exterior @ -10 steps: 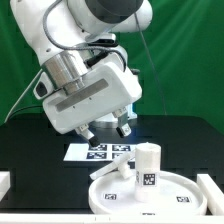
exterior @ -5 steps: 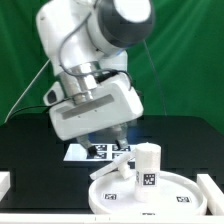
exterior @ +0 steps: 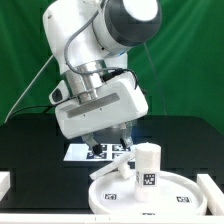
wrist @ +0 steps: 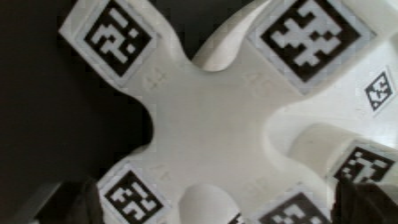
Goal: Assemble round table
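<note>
Black bench [exterior: 30, 150] filled the lower part of the exterior view, green curtain [exterior: 20, 60] behind it. White robot arm [exterior: 100, 40] took up most of the middle, bent down over the bench, wrist block tilted.

Round disc [exterior: 175, 195], rimmed, lay flat on the bench at the front, toward the exterior view's right; small tags on its floor, inside the rim. Marker board [exterior: 78, 153] lay flat on the bench behind the disc, partly hidden by the hand and by the parts in front of it.

Cross-shaped foot piece [exterior: 112, 172] sat at the disc's edge on the exterior view's left, tilted, resting on the rim, just beside the leg; could not tell if it touched the leg. In the wrist view the foot piece [wrist: 196, 110] filled nearly the whole picture, rounded lobes spread out, a square tag on each lobe that showed.

Leg [exterior: 148, 165], a thick cylinder, stood upright inside the disc, tag facing the camera. The wrist view caught only part of the leg [wrist: 338, 150], with one tag, beside a lobe of the foot piece.

Hand [exterior: 108, 146] hung above the marker board and the foot piece, behind the disc. Its dark fingers [wrist: 68, 205] stood wide apart, nothing clamped between them; in the wrist view two lobes of the foot piece showed in the gap between them, contact could not be told
</note>
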Motion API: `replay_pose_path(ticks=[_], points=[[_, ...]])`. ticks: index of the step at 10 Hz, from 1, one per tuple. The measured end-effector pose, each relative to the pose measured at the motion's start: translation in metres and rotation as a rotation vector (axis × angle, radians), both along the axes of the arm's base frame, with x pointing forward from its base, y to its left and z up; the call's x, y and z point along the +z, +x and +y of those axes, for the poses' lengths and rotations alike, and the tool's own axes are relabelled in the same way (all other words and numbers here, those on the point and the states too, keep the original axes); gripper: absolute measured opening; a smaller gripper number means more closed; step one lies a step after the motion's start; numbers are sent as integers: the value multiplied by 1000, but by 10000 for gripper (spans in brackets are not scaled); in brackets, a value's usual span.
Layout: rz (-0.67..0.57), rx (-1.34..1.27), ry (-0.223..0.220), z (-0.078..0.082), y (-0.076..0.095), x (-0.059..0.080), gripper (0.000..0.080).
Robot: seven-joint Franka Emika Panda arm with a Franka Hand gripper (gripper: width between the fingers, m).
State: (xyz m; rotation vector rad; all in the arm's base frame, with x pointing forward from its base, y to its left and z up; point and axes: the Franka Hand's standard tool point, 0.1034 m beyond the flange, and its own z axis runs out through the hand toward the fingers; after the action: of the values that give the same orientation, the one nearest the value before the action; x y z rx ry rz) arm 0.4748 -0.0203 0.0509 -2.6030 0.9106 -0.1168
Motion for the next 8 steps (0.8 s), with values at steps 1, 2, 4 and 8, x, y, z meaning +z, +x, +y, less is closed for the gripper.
replay_pose_path(ticks=[1, 2, 4, 8], points=[[7, 2, -21, 0, -3, -8, 648], [13, 4, -40, 0, -4, -14, 648], [19, 8, -47, 4, -4, -20, 648], [55, -19, -35, 10, -2, -17, 648]])
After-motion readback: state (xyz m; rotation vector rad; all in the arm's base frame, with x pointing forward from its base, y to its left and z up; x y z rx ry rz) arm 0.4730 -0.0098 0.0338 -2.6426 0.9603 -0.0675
